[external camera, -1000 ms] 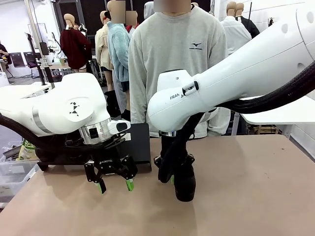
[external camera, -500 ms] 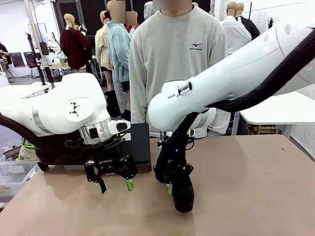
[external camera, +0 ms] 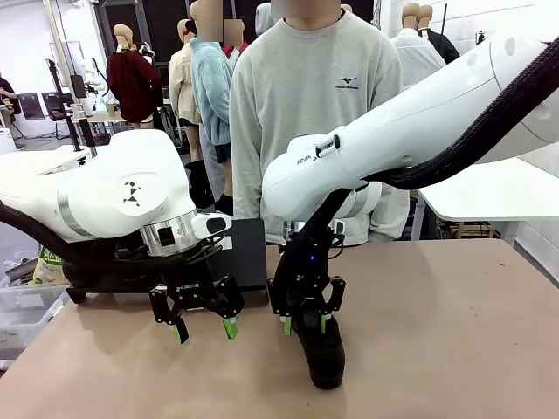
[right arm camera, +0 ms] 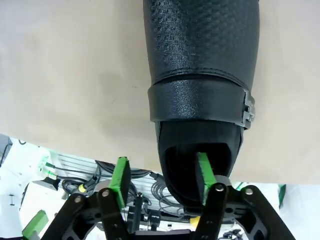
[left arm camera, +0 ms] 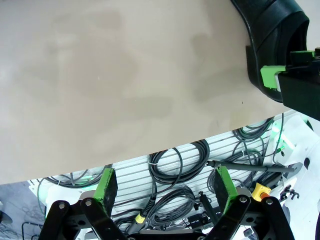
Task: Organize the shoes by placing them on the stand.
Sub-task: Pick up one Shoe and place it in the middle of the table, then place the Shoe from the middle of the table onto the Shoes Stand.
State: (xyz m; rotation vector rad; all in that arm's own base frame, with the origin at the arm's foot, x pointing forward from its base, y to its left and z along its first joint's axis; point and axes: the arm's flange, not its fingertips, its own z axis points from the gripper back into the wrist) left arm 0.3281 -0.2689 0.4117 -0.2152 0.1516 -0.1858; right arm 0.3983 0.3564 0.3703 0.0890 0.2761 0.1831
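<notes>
right gripper [external camera: 304, 326] jaws parted astride shoe [external camera: 321, 353]; left gripper [external camera: 205, 330] jaws apart

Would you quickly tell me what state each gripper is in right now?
Left gripper: open, empty, well above the table.
Right gripper: open, one finger inside the heel of the black shoe, one outside; not clamped.

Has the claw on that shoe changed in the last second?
Yes. The right gripper has spread its fingers around the shoe; against the table it stays put.
</notes>
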